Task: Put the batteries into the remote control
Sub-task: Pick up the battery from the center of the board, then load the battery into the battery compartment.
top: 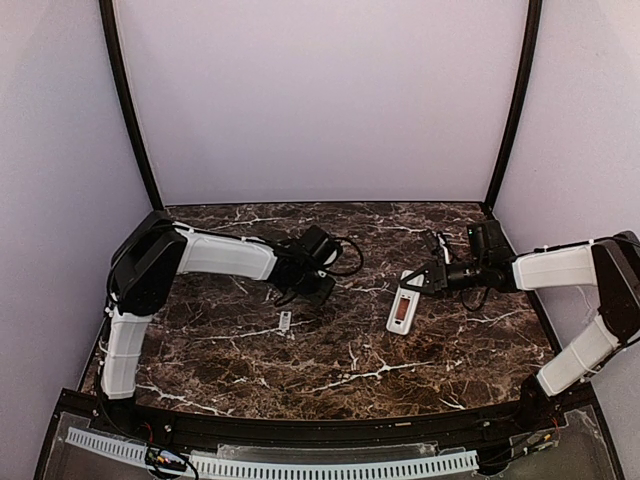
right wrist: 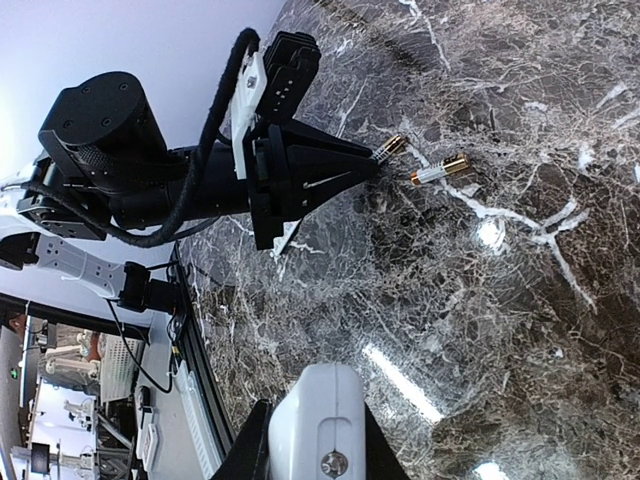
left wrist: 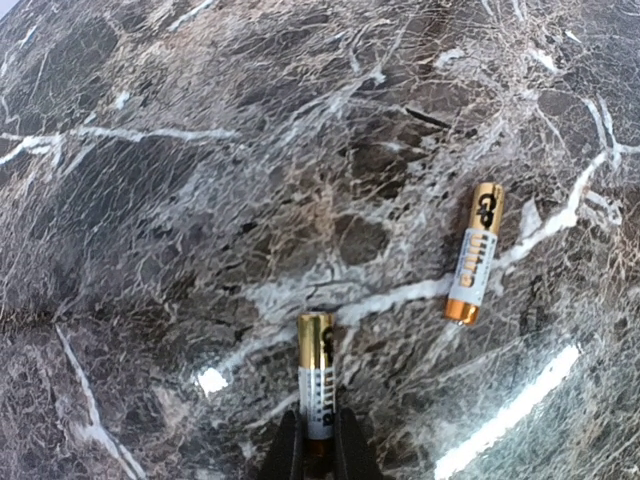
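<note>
The remote is held above the table, right of centre, back face up, so the dark reddish recess is exposed from above. This orientation suits loading: the bay faces the arm that brings the cells.

The right gripper is clamped on the far end of the remote, jaws closed against its sides. The right wrist view shows the white body pinched between both fingers. The likely purpose is to brace the remote so that it does not move when a cell is pressed in.

The left gripper is closed on one battery, gripping it near one end with the gold end projecting forward past the fingertips. The projecting length leaves most of the cell free to enter the recess. Whether the battery has left the table cannot be determined.

The second battery lies loose on the table just beside the first, not touching it.

A small white piece, probably the bay cover, lies flat near the left gripper, well apart from the remote.

Current step, as judged: first battery secured; transfer to the recess not yet done.
</note>
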`<action>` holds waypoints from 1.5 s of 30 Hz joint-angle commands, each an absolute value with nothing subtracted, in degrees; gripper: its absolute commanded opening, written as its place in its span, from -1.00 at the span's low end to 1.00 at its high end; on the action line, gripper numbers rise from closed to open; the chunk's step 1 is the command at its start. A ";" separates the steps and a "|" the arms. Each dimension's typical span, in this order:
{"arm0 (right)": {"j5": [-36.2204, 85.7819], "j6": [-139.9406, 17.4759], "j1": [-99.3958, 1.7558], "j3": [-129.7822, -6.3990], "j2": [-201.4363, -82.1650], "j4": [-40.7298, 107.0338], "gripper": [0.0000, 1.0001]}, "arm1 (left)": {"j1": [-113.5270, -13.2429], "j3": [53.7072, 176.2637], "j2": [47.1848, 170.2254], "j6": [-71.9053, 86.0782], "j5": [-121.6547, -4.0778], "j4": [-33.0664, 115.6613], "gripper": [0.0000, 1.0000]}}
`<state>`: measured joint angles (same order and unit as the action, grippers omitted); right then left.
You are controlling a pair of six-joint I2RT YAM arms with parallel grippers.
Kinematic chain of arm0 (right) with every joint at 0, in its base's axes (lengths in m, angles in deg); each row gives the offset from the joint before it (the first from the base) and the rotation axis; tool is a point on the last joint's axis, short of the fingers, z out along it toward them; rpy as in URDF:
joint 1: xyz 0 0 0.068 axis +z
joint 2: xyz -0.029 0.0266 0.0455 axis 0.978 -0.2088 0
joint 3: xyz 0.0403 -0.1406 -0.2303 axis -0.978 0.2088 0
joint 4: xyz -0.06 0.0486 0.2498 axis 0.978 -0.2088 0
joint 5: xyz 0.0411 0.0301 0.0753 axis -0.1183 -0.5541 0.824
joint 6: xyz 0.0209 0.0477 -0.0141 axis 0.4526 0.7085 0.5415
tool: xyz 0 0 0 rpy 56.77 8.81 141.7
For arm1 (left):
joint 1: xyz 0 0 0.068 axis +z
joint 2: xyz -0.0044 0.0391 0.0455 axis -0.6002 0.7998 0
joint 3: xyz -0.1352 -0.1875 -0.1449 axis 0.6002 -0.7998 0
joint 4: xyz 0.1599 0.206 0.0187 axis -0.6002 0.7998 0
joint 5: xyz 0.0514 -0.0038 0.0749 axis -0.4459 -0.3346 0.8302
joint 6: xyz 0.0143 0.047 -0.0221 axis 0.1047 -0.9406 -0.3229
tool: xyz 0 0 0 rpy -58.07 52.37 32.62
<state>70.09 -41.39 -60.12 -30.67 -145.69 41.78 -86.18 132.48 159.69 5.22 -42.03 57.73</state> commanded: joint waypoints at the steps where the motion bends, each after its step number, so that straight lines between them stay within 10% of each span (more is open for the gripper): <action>1: 71.62 -39.28 -60.15 -30.61 -146.20 45.47 -1.00 | -85.55 127.81 155.08 6.16 -42.23 61.31 -0.99; 18: 61.12 -18.83 -48.08 -20.09 -145.86 59.69 -1.00 | -96.83 99.83 121.84 22.14 -49.24 55.16 -0.99; 45: 54.76 -5.74 -38.87 -19.79 -156.35 71.77 -1.00 | -107.71 110.43 136.73 41.69 -60.35 50.81 -0.99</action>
